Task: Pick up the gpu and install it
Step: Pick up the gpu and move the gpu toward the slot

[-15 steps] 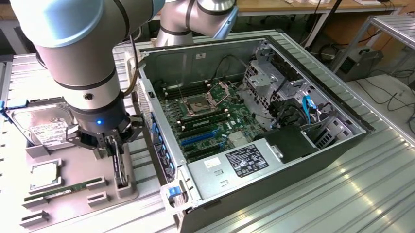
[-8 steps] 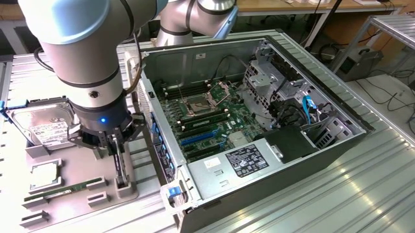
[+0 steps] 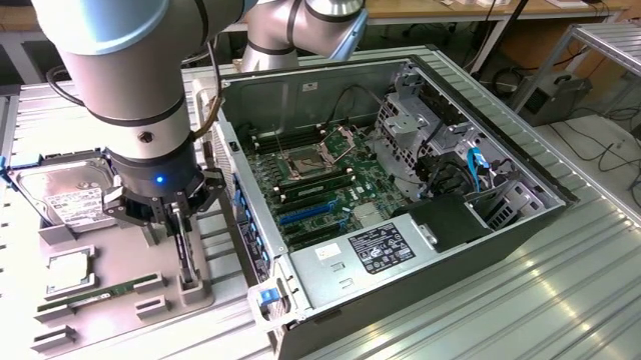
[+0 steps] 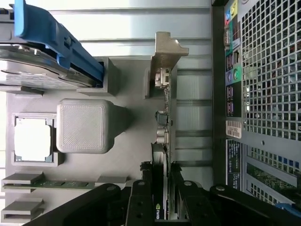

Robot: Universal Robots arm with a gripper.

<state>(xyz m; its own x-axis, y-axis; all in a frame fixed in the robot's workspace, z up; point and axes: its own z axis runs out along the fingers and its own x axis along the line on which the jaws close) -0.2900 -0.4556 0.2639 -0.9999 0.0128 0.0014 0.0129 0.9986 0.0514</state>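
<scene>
Exterior view: we see a big black computer box with its side open [image 3: 300,94], just beside the gripper [image 3: 173,219]. A fat silver robot arm [image 3: 130,82] goes down to the gripper. Below it lies a flat grey plastic tray [image 3: 110,259]. A boxy silver-topped hard drive [image 3: 70,199] stands in the tray nearby. The gpu [image 4: 162,136], a thin black card with a silver metal end, stands on its edge in the tray. The black fingers [image 4: 141,197] pinch it from both sides.

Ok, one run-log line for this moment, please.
gripper: shut on thin black gpu card with silver end bracket | card: upright on edge in grey plastic tray slot
</scene>
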